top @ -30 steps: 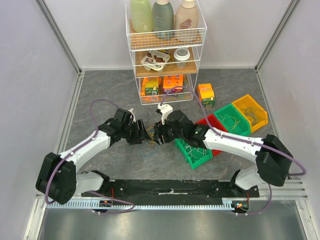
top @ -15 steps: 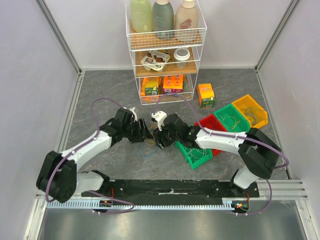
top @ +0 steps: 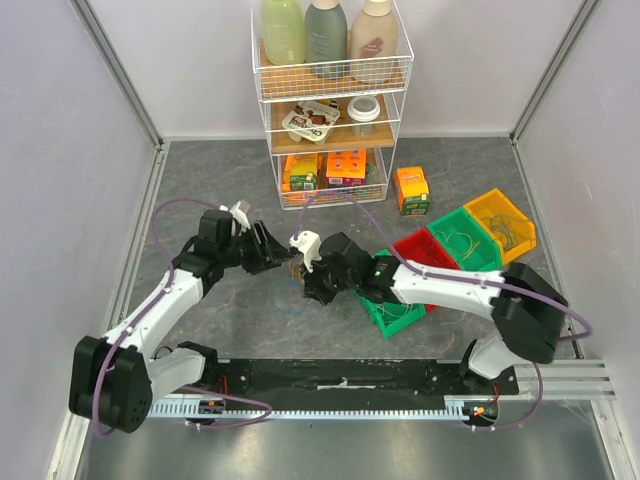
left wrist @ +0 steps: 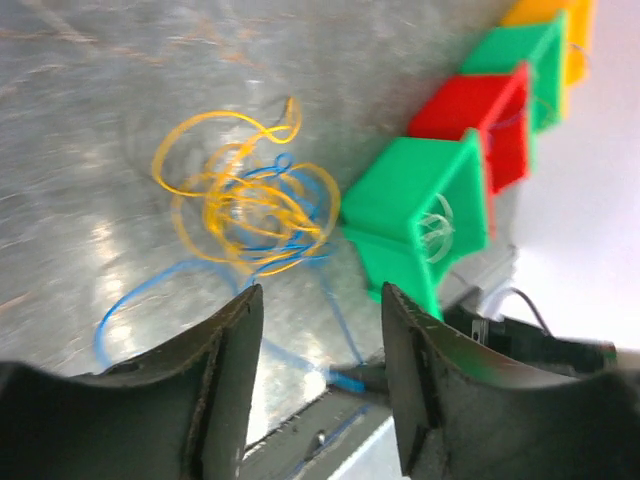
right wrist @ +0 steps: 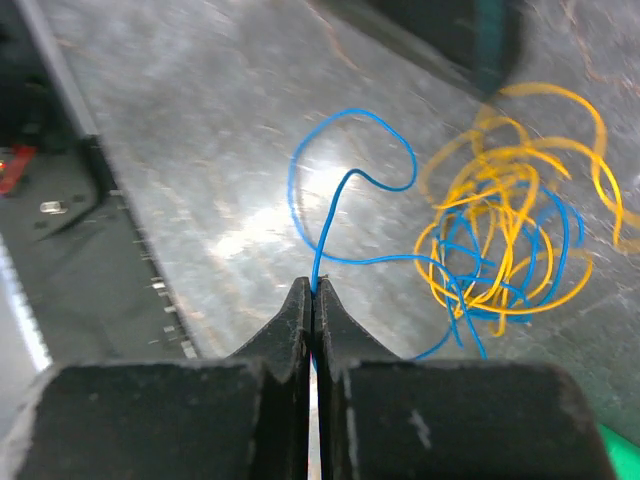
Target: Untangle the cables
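A tangle of yellow and blue cables (left wrist: pixel 245 205) lies on the grey table between the two arms; in the right wrist view the tangle (right wrist: pixel 510 250) is at the right. One blue cable (right wrist: pixel 345 185) loops out of it to the left and runs down into my right gripper (right wrist: pixel 315 285), which is shut on it. In the top view the right gripper (top: pixel 306 292) is low over the tangle (top: pixel 293 280). My left gripper (left wrist: pixel 320 300) is open and holds nothing; it hangs above and to the left of the tangle (top: pixel 280 256).
A green bin (top: pixel 392 308) with thin wires sits just right of the tangle. Behind it stand a red bin (top: pixel 420 245), a second green bin (top: pixel 465 238) and a yellow bin (top: pixel 500 222). A wire shelf (top: pixel 330 110) and an orange carton (top: pixel 411 188) stand at the back.
The right gripper has moved left and down to the tangle and shut on the blue cable. The left arm has risen a little, its gripper still open.
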You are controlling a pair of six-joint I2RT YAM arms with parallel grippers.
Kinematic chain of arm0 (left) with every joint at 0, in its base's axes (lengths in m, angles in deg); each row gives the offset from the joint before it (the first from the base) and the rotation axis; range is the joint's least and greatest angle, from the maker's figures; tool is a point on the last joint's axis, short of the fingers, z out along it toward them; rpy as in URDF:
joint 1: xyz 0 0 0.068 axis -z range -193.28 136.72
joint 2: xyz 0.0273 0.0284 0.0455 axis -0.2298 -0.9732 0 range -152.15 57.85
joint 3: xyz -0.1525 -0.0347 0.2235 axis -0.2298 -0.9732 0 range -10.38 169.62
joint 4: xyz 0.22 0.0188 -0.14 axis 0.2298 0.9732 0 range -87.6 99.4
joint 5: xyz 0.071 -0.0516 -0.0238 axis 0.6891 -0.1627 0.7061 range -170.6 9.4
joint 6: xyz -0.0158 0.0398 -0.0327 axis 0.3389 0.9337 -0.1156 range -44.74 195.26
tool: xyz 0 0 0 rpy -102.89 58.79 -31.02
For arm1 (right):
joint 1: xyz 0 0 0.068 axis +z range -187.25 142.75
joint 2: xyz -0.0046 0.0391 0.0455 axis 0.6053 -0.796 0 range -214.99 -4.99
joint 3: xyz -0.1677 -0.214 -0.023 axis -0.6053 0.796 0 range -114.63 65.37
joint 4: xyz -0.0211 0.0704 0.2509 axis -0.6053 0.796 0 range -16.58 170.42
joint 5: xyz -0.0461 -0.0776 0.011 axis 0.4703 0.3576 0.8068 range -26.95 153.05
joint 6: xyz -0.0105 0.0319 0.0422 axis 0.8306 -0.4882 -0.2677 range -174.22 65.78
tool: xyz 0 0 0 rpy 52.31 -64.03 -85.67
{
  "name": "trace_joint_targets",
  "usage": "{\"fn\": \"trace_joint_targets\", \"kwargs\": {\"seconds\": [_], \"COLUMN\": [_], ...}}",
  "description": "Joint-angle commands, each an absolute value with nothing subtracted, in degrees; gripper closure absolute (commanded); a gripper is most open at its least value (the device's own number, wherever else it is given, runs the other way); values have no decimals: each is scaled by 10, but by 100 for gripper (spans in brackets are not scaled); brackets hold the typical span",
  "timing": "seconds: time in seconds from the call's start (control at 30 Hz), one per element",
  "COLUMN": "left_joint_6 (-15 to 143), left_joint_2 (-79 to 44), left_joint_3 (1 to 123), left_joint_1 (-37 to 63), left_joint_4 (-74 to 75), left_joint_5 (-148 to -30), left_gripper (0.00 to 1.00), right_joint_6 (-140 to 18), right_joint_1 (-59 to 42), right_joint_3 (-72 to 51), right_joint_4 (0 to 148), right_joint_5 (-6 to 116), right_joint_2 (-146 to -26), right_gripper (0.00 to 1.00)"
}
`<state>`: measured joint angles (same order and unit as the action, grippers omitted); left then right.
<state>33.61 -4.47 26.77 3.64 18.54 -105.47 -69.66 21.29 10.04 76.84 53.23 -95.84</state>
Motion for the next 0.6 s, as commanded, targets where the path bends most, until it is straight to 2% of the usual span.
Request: {"fn": "trace_joint_targets", "kwargs": {"seconds": [0.0,0.13,0.27,0.47,0.57], "left_joint_6": [270,223,177,173,143], "left_joint_2": [-100,-154,-175,-241,-231], "left_joint_3": [296,285,198,128,100], "left_joint_1": [40,92,104,97,72], "left_joint_4": [35,-52,-131,-188,-236], "left_joint_5": [-1263,-1325,-1325,-1296,-1305], "left_gripper": [46,53,55,60,59], "right_joint_6": [-713,-724,-722,-706,-696], "right_joint_1": [230,230,230,230,230], "right_joint_3": [62,32,-29,-177,-251], "right_joint_4": [770,775,774,768,788], "right_joint_5": [495,527,580,592,586], "right_joint_2": [-849,-794,-766,-793,-823], "right_gripper": [100,100,100,100,100]}}
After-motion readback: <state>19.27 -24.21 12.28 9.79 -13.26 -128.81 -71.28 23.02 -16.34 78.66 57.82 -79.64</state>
